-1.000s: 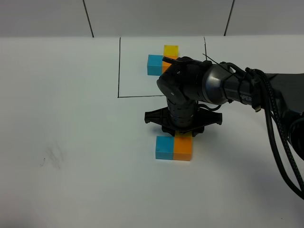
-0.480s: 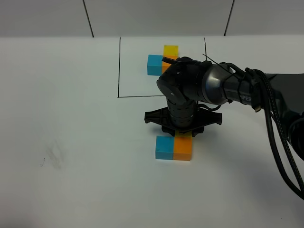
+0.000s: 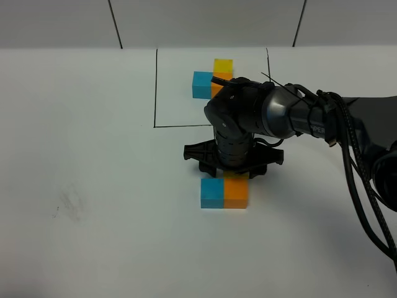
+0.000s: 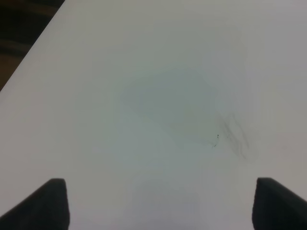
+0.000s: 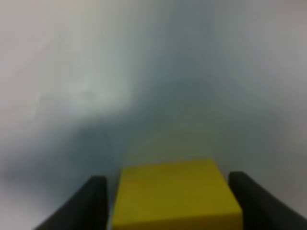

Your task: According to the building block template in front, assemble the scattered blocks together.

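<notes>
On my right wrist view, the right claw (image 5: 168, 201) stands part open: its two dark fingers (image 5: 91, 201) flank the yellow cube (image 5: 175, 199), with the right one pressed against its side. In the exterior high view the right arm (image 3: 298, 118) hangs over the table (image 3: 93, 155) and hides that cube; directly in front of the claw body lie the blue cube (image 3: 212, 193) and the orange cube (image 3: 236, 193), touching side by side. The building block template (image 3: 212, 79) sits behind the arm inside its black drawn rectangle (image 3: 155, 93), partly covered. On my left wrist view, the left claw (image 4: 160, 203) is wide open over bare table, holding nothing; only its fingertips (image 4: 50, 199) show.
</notes>
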`<action>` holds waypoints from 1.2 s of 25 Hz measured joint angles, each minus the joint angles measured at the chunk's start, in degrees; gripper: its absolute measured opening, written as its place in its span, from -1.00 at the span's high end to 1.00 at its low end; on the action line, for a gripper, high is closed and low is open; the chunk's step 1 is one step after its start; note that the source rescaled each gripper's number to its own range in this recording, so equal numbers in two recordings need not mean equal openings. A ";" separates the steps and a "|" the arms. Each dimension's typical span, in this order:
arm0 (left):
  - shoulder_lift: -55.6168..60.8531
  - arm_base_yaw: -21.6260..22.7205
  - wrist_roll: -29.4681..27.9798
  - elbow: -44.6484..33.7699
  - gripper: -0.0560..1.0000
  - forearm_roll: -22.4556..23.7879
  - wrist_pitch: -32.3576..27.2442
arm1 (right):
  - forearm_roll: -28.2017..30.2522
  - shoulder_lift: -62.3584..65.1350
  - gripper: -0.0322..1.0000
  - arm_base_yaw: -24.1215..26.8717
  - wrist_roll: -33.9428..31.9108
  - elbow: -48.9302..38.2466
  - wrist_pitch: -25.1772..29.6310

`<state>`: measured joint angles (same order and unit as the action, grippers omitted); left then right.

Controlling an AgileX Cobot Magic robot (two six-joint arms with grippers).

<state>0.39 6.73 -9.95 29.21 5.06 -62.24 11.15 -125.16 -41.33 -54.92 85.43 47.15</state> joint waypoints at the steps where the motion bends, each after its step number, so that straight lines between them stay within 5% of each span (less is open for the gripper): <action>1: 0.00 0.00 0.00 0.00 -0.52 0.00 0.00 | 0.46 -0.05 -0.07 0.00 0.15 0.00 0.25; 4: 0.00 0.00 0.00 0.00 -0.52 0.00 0.00 | 3.54 0.09 -0.70 0.00 0.40 -0.06 1.63; 7: 0.00 0.00 0.00 0.00 -0.52 0.00 0.00 | 9.01 1.58 -0.95 0.00 0.64 -0.06 3.24; 17: 0.00 0.00 0.05 0.00 -0.52 0.00 0.00 | 24.58 17.70 -1.00 6.04 6.57 4.20 11.94; 25: 0.00 0.00 0.05 0.00 -0.51 0.00 0.00 | 28.91 33.04 -1.00 17.04 23.92 4.28 19.33; 30: 0.00 0.00 0.05 0.00 -0.51 0.00 0.00 | 29.28 42.43 -1.00 28.83 36.07 4.28 21.83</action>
<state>0.39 6.73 -9.90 29.21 5.06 -62.24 40.43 -82.73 -12.50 -18.86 89.70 68.98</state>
